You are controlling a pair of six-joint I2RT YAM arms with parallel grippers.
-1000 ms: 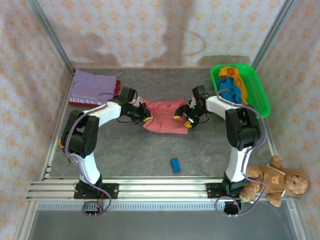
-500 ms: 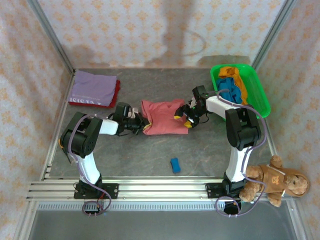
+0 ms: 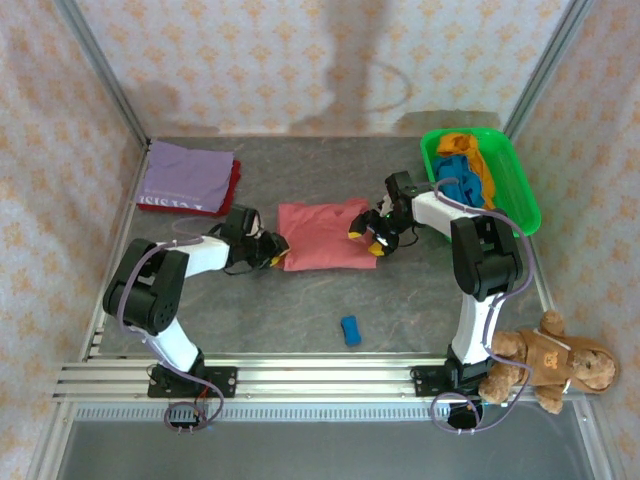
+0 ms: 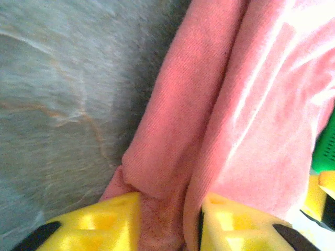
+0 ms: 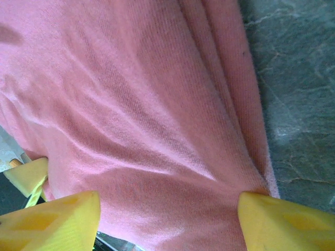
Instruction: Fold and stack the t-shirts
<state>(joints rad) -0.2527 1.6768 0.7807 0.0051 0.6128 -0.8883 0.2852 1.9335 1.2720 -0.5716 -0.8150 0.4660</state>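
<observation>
Lowered since earlier, left pincer (image 3: 273,249) parts, laying salmon-pink t-shirt (image 3: 320,232) flat on counter (image 3: 300,300); right pincer (image 3: 368,238), spread wide, seemingly anchors far edge

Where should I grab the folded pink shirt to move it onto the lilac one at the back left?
Probably by its two side edges at once. The salmon-pink shirt lies flat in stacked layers, so come in low and level and pinch every layer: left gripper from the left edge, right gripper from the right.
</observation>
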